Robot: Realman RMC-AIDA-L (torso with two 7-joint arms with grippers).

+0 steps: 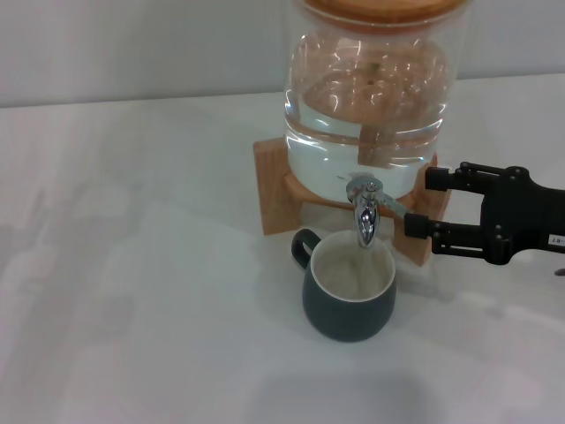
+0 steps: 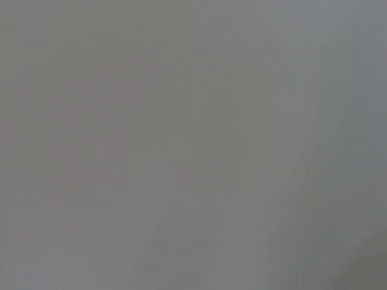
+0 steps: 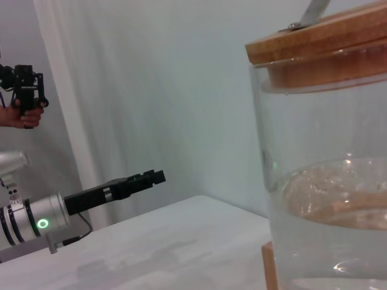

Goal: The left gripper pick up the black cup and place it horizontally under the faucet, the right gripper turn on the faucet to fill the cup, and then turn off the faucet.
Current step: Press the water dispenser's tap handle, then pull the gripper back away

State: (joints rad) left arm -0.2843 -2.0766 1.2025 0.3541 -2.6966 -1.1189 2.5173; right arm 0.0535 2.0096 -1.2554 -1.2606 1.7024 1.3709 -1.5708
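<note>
The black cup [image 1: 349, 296] stands upright on the white table, its handle toward the back left, right under the faucet [image 1: 365, 210]. The faucet's chrome spout hangs over the cup's cream inside, and its thin lever [image 1: 394, 207] points to the right. My right gripper [image 1: 418, 201] is open, with one finger on each side of the lever's end; I cannot tell if it touches. My left gripper [image 3: 154, 177] shows only in the right wrist view, held off above the table, away from the dispenser. Whether water is running I cannot tell.
The clear glass dispenser [image 1: 366, 97], holding water and closed by a wooden lid [image 3: 320, 36], rests on a wooden stand [image 1: 275, 181]. A person's hand with a black device [image 3: 23, 96] is far off. The left wrist view shows only plain grey.
</note>
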